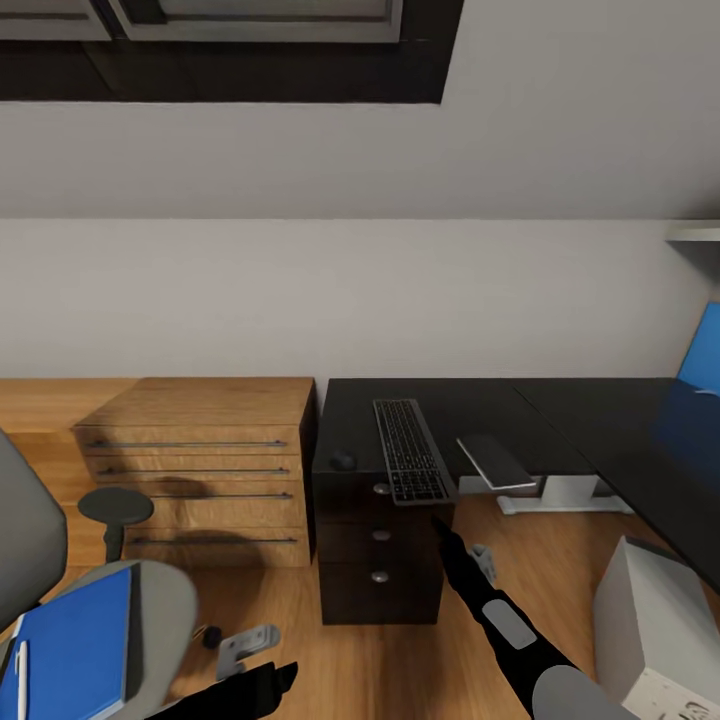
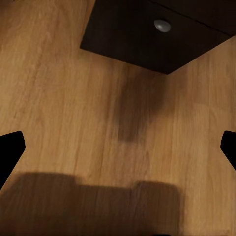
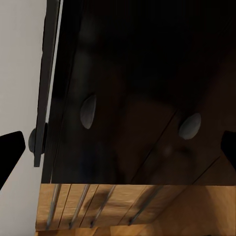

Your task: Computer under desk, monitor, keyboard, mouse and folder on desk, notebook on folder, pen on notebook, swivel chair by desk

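Note:
The keyboard (image 1: 410, 450) lies on the black desk (image 1: 560, 410), its near end overhanging the front edge above the drawer unit (image 1: 380, 560). The mouse (image 1: 343, 461) sits to its left. A flat dark grey slab, probably the notebook (image 1: 495, 460), lies at the desk edge to the right. My right gripper (image 1: 440, 525) is open, just below the keyboard's near end and in front of the drawers (image 3: 128, 98). At the bottom left, the blue folder (image 1: 75, 650) lies on the swivel chair (image 1: 165, 600) with the white pen (image 1: 20, 675) on it. My left gripper (image 2: 118, 147) hangs open over the floor. The computer (image 1: 655, 630) stands at the bottom right.
A light wooden dresser (image 1: 200, 470) stands against the wall left of the desk. The chair's armrest (image 1: 115, 505) rises in front of it. A blue back panel (image 1: 700, 350) shows at the desk's far right. Wood floor (image 2: 73, 98) lies between chair, drawers and computer.

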### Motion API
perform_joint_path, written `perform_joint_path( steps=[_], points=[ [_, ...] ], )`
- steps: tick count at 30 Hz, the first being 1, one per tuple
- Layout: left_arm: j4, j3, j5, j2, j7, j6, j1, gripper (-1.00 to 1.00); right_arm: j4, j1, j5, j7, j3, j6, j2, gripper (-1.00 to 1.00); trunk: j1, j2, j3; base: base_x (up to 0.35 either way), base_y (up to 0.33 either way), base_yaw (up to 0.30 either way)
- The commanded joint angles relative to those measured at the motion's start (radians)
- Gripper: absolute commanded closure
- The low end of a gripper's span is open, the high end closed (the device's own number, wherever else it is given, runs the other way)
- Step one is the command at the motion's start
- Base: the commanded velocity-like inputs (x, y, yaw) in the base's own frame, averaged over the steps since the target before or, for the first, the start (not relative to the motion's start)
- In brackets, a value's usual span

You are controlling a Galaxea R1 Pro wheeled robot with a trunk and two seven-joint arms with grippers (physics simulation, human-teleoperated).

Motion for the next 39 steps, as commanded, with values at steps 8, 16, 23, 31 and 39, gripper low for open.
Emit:
perform_joint_path(
  steps=[8,16,23,31,39],
  points=[
    [-0.001,-0.004,0.010,0.000,0.009,0.003,0.000,-1.00,0.001,-0.001,-0.006,0.004,-0.005,0.005,0.001,-1.00,-0.015,0.028,0.012,0.034,0.000,0.000],
    [-0.001,-0.004,0.010,0.000,0.009,0.003,0.000,-1.00,0.001,-0.001,-0.006,0.004,-0.006,0.006,0.001,-1.00,-0.046,0.084,0.037,0.003,0.000,0.000],
    [-0.001,-0.004,0.011,0.001,0.010,0.003,0.000,-1.00,0.001,-0.001,-0.006,0.004,-0.006,0.005,0.001,-1.00,-0.065,0.119,0.052,0.000,0.000,0.000],
    [0.000,-0.004,0.011,0.001,0.010,0.003,0.000,-1.00,0.001,-0.001,-0.007,0.004,-0.006,0.006,0.001,-1.00,-0.065,0.119,0.052,0.000,0.000,0.000],
    [0.003,-0.004,0.011,0.001,0.009,0.003,0.000,-1.00,0.001,-0.001,-0.008,0.004,-0.006,0.007,0.001,-1.00,-0.065,0.119,0.052,0.082,0.000,0.000]
  ],
)
